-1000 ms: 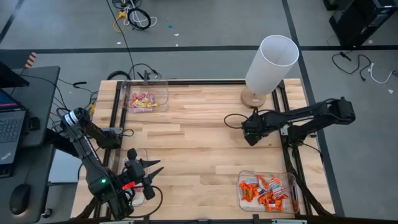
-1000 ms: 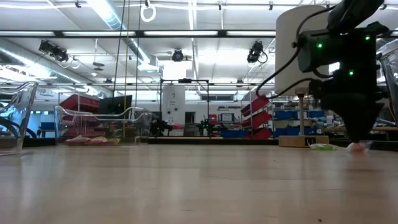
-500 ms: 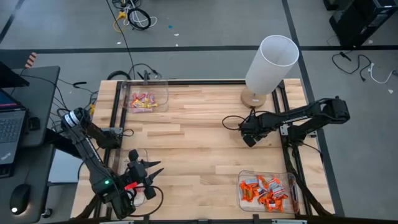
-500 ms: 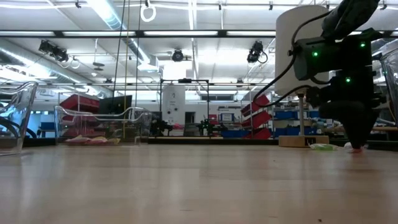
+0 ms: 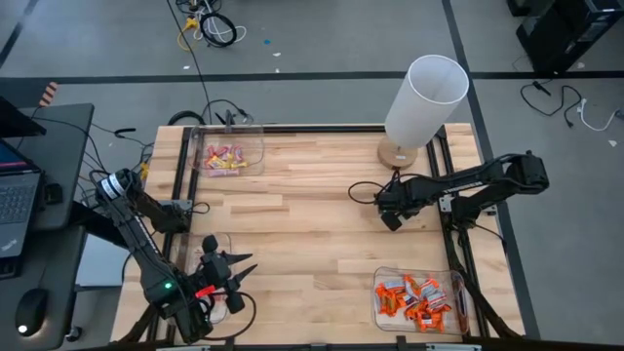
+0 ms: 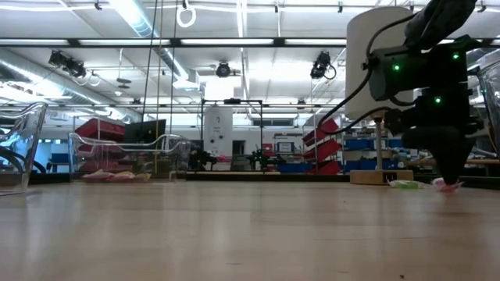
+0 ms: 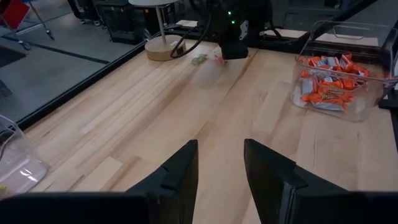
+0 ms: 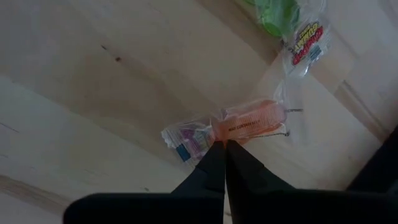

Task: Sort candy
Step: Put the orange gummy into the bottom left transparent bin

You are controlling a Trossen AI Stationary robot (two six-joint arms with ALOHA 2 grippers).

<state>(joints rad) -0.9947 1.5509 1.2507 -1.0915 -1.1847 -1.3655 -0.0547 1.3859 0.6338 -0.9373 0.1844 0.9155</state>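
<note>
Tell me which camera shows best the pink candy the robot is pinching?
The right wrist view: the pink candy lies mid-picture, pinched by the right end effector. The low view shows only a pink speck; the left wrist view, a far-off blur. From above, the arm hides it.

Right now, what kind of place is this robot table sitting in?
Probably a robotics lab or workshop: the low view shows storage racks and ceiling strip lights, and loose cables lie on the grey floor beside the wooden table.

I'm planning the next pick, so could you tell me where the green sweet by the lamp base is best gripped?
Probably by the green sweet's bulging middle, coming straight down from above: it lies flat on the table, and its clear wrapper tail looks thin and floppy. The right gripper already pinches the pink sweet beside it.
</note>
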